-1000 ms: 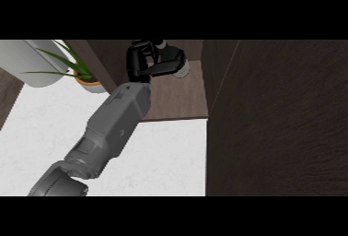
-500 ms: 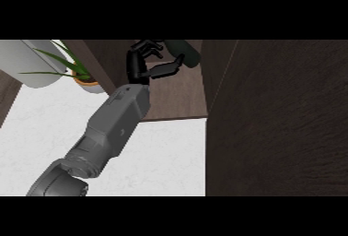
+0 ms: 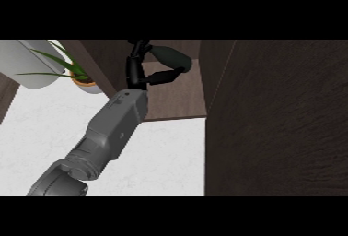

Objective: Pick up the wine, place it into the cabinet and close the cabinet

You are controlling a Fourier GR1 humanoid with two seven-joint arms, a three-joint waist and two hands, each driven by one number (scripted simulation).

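Observation:
The wine bottle [image 3: 171, 57], dark green and seen from above, is tilted inside the cabinet over its brown shelf [image 3: 178, 102]. My left hand [image 3: 138, 69] is at the cabinet's opening, just left of the bottle. Its fingers [image 3: 138, 50] point straight up along the bottle's left side, and the thumb [image 3: 162, 77] reaches out below it towards the bottle's near side. The hand is open and not curled round the bottle. The grey forearm [image 3: 112, 129] comes in from the lower left. The cabinet door [image 3: 285, 120] stands open, a wide dark panel filling the right side. My right hand does not show.
A potted plant [image 3: 80, 77] with long green leaves stands on the white counter [image 3: 156, 156], left of the cabinet. A pale rounded object [image 3: 34, 64] sits in the upper left corner. The open door blocks everything to the right.
The left hand, curled beside the bottle a second ago, has spread its fingers and straightened them. The bottle still shows beside the hand inside the cabinet. The forearm has barely moved.

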